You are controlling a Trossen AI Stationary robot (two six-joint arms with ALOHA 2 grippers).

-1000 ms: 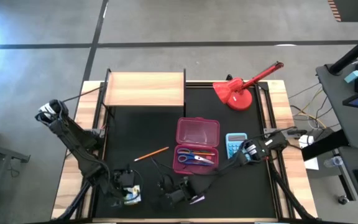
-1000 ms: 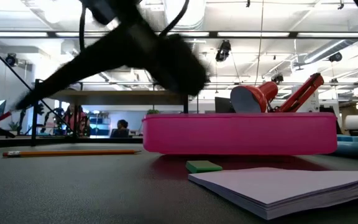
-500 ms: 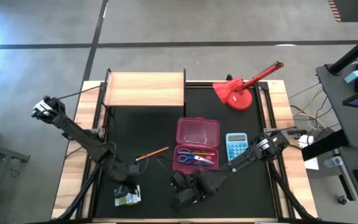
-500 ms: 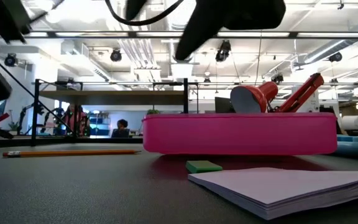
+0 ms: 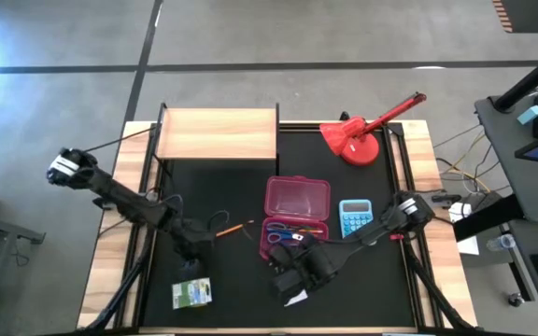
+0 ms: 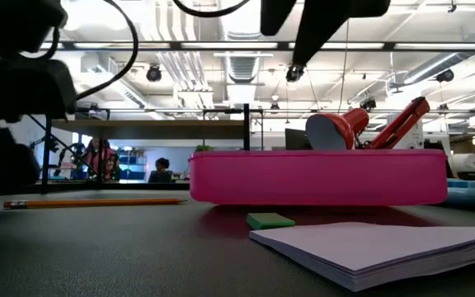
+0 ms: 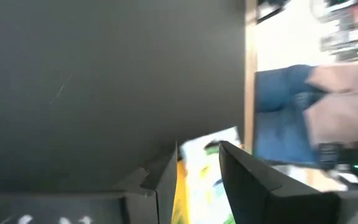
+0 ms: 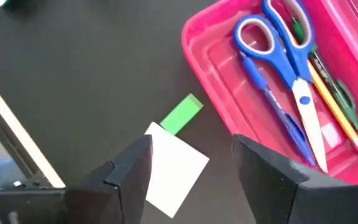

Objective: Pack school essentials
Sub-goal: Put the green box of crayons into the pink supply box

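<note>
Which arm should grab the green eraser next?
Right. Its gripper hangs open right above the green eraser and sticky-note pad, beside the pink case. The left gripper sits farther off, over the green-and-white packet.

Red lamp (image 5: 358,136), blue calculator (image 5: 354,218), wooden shelf (image 5: 218,133)

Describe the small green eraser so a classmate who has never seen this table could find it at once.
Start at the open pink pencil case holding the blue-handled scissors. On the black mat beside it lies a pale sticky-note pad. The eraser is the small bright-green block touching that pad's corner.
</note>
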